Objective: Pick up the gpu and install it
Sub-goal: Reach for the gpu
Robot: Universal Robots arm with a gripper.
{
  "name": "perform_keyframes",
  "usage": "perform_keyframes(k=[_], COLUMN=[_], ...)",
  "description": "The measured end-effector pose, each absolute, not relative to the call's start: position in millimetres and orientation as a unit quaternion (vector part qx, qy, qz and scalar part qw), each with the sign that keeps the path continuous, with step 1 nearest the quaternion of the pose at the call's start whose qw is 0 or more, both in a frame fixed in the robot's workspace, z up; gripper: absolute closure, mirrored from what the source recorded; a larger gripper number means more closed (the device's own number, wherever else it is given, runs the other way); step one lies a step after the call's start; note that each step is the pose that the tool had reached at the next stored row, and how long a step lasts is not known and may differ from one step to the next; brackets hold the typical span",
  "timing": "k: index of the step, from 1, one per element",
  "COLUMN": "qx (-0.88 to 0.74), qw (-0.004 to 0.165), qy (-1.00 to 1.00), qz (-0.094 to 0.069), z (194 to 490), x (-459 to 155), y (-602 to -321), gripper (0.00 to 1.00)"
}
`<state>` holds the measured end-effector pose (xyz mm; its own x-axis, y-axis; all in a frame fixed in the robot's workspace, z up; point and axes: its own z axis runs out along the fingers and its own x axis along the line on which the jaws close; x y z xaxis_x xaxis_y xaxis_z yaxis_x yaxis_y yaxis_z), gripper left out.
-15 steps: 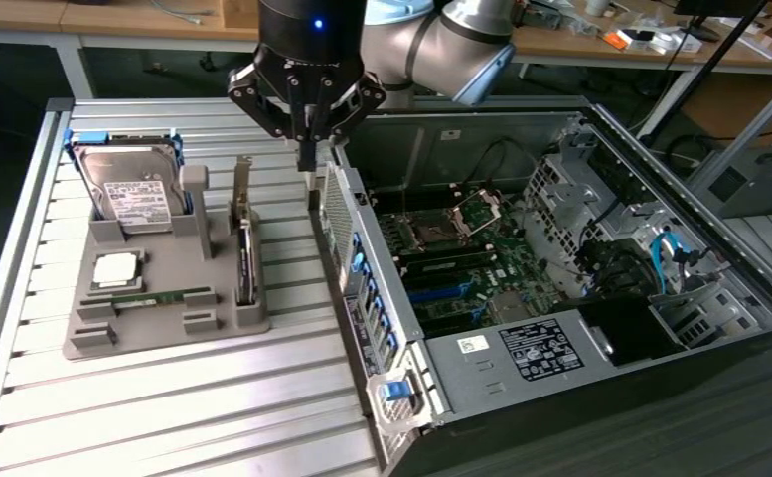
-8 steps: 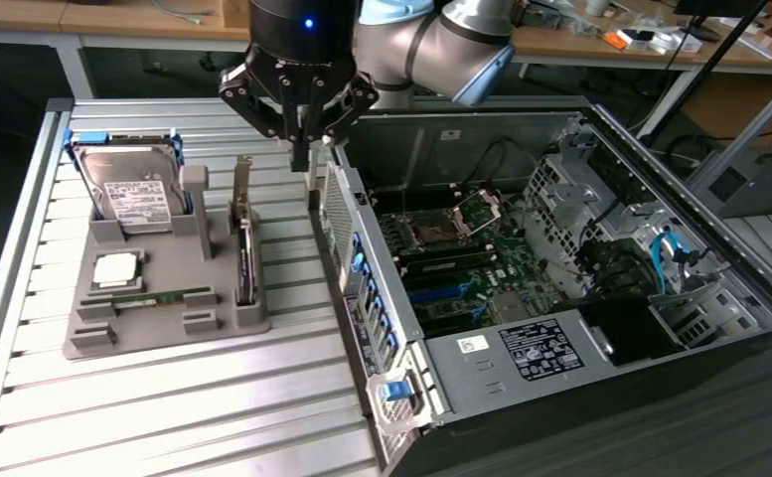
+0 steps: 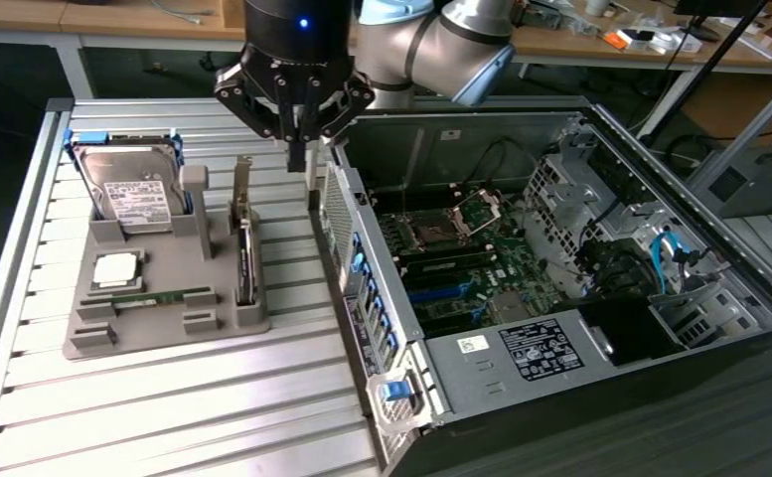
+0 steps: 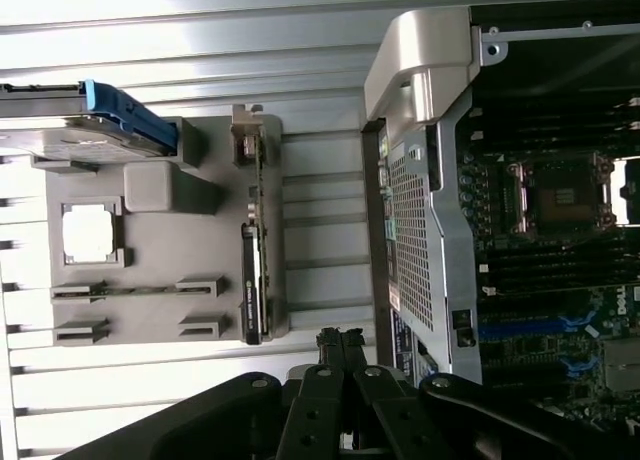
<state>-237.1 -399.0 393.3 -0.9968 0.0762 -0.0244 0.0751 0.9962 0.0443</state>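
**A:** GPU status?

**B:** One card, standing on edge in a slot along the tray's edge nearest the PC case. Its silver bracket is at the tray's hard-drive end. Nothing is touching it.

**A:** Gripper?

**B:** One gripper, clenched, fingers pressed together with nothing between them. It hangs over the strip of table between the tray and the case, off the tray's edge, towards the end away from the bracket. It's clear of the card and higher than it.

**A:** What else is on the tray? Counts.

**B:** Four parts in total:
- One GPU.
- One hard drive, upright in the holder at the tray's far end, white label showing, blue piece behind it.
- One CPU, flat in the square recess on the tray's middle.
- One RAM stick, lying just beside the CPU, towards the tray's near end.

**A:** Case?

**B:** One tower, on its side just beside the tray, side panel off. One motherboard is exposed inside, with its CPU socket in view. The wrist view shows the card and the case's perforated rear wall with a bare strip of table between them.
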Motion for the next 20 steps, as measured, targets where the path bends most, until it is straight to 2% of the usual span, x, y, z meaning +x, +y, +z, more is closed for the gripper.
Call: perform_keyframes(k=[20], qx=[0.038], qw=[0.013], qy=[0.999], qz=[0.022], z=[393.3], x=[-249.9], y=[-398.9], gripper=[0.89])
